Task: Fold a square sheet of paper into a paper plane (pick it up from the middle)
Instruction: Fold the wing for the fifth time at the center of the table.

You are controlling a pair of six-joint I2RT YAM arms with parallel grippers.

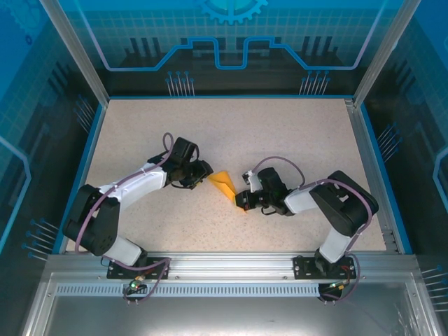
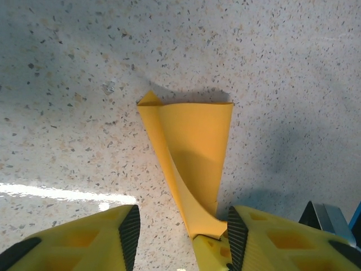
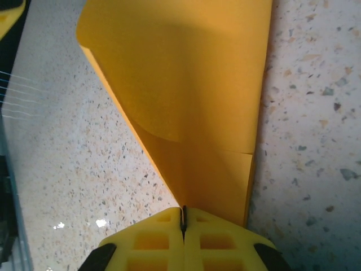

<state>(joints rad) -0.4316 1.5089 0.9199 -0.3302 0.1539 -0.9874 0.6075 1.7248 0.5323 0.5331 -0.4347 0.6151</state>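
The sheet of paper [image 1: 225,184] is orange-yellow and folded into a narrow wedge, lying mid-table between both arms. My right gripper [image 1: 242,202] is shut on its pointed end; in the right wrist view the jaws [image 3: 183,217] meet on the thin paper [image 3: 186,96], which fans out away from them. My left gripper [image 1: 208,171] stands at the wedge's wide end. In the left wrist view its fingers [image 2: 183,228] are open, well apart, with the paper [image 2: 194,144] reaching toward me between them. The right fingertips [image 2: 213,253] pinching the point show beside my right pad.
The speckled tabletop [image 1: 294,133] has free room behind and to both sides. A blue-edged metal frame [image 1: 369,140] borders it, with dark, blue-patterned walls around. A metal rail [image 1: 231,262] with the arm bases runs along the near edge.
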